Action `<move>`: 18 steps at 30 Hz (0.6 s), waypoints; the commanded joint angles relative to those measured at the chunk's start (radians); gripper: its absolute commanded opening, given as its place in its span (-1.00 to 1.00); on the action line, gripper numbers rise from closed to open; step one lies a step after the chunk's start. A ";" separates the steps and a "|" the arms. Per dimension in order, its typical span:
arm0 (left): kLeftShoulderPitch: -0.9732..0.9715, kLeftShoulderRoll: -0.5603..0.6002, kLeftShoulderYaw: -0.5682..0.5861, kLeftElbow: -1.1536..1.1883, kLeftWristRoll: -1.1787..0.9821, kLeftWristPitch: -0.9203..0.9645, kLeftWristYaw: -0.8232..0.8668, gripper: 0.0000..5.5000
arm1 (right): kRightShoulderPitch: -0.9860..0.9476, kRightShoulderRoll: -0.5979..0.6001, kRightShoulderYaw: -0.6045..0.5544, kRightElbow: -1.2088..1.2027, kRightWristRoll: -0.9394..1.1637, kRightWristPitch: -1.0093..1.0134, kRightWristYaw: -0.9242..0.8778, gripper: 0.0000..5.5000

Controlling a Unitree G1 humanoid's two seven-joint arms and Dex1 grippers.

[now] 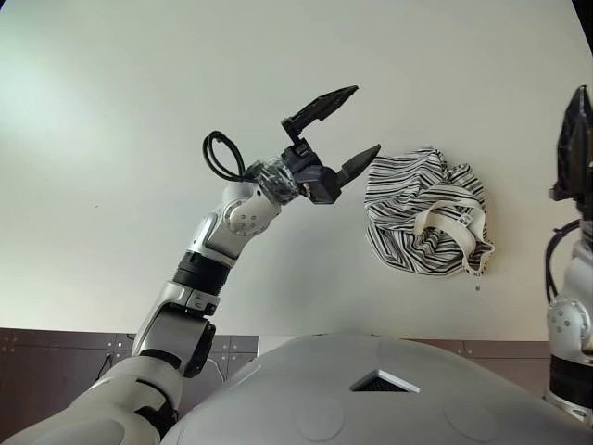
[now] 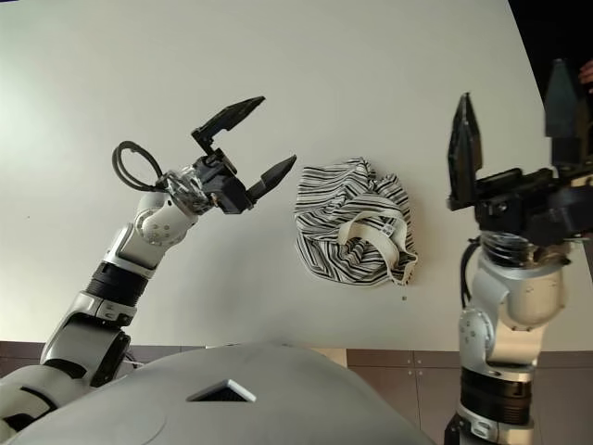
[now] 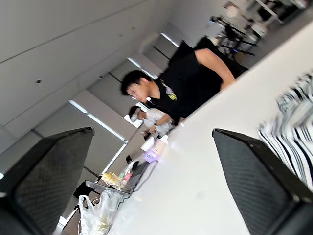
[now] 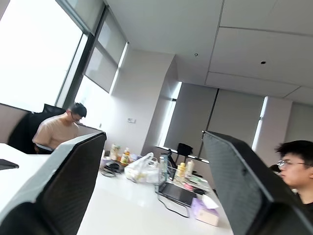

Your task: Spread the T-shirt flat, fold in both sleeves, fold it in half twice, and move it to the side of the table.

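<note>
Risk first: the T-shirt (image 1: 424, 213) is a tight wad. If I pinch at the near edge I'll prob catch several layers and drag the whole lump across the table (image 1: 139, 139) instead of opening it. Can't find sleeves or hem in that heap, so a blind grab could also twist it worse. Second worry is depth: I can't tell how high the left tip sits above the surface, so a fast descent could jam a finger into the tabletop.

Left gripper (image 1: 366, 119): jaws wide apart, holding nothing, lower tip just beside the shirt's left edge. Right gripper (image 2: 511, 83): only part open and empty, fingers pointing up, well apart from the cloth on its right side.

Shirt is black/white striped, crumpled w/ deep folds, cream trim (image 1: 452, 208) looped on top — prob the neckband. It lies between the two arms, toward the table's near edge, not flat at all.
</note>
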State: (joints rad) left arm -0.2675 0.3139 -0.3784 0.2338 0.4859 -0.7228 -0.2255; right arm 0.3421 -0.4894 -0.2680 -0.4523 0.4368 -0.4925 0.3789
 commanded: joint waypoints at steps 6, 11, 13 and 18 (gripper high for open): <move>-0.245 -0.059 -0.195 0.290 0.225 0.077 -0.051 0.63 | -0.012 -0.038 -0.050 0.215 -0.468 0.047 -0.071 0.31; -0.341 -0.068 -0.293 0.486 0.363 0.091 0.028 0.63 | 0.025 -0.039 0.023 0.219 -0.557 0.008 -0.039 0.31; -0.352 -0.038 -0.332 0.532 0.402 0.077 0.024 0.63 | 0.028 -0.044 0.031 0.202 -0.549 0.002 -0.030 0.31; -0.358 0.048 -0.382 0.577 0.448 0.080 0.054 0.63 | 0.022 -0.056 0.063 0.207 -0.580 -0.009 -0.009 0.31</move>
State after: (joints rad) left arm -0.6591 0.2852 -0.7244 0.7587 0.8545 -0.6788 -0.1466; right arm 0.3694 -0.5254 -0.2136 -0.2433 -0.1214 -0.4973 0.3567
